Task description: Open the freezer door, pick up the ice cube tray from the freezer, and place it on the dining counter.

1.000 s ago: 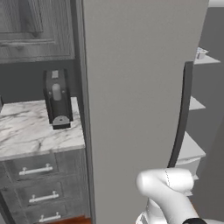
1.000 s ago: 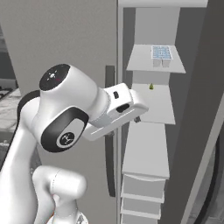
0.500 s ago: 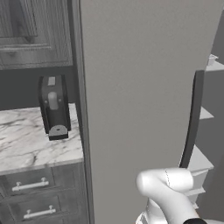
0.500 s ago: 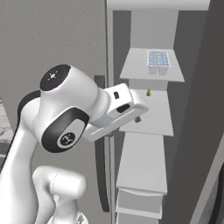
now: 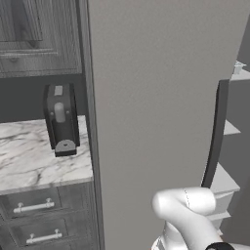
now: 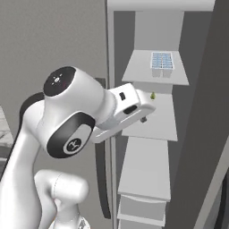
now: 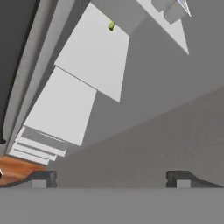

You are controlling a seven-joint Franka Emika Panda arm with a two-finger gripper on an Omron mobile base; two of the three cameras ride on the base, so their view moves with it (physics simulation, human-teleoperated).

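Note:
The freezer door (image 5: 156, 97) stands swung open on the right; the closed door beside the freezer is a light-grey panel with its dark bar handle (image 5: 215, 136) at the right edge; the handle (image 6: 104, 179) also hangs below my arm. Inside the freezer, white shelves (image 6: 152, 120) are stacked. The ice cube tray (image 6: 162, 61), pale with light-blue cells, lies on the top shelf, and its edge (image 7: 175, 8) shows in the hand view's upper right corner. My gripper (image 6: 144, 112) is at middle-shelf height, below and left of the tray, apart from it. The gripper (image 7: 111, 178) is open and empty, its fingertips (image 7: 43, 177) wide apart.
A small green item (image 6: 152, 95) sits at the back of the middle shelf. Left of the closed door, a black coffee machine (image 5: 61, 119) stands on a marble worktop (image 5: 34, 161) over drawers (image 5: 34, 207). A dark panel (image 6: 210, 134) borders the freezer opening on the right.
The whole picture has shifted and grown slightly, so the base has driven closer to the freezer. The arm keeps the same pose and the tray lies where it was.

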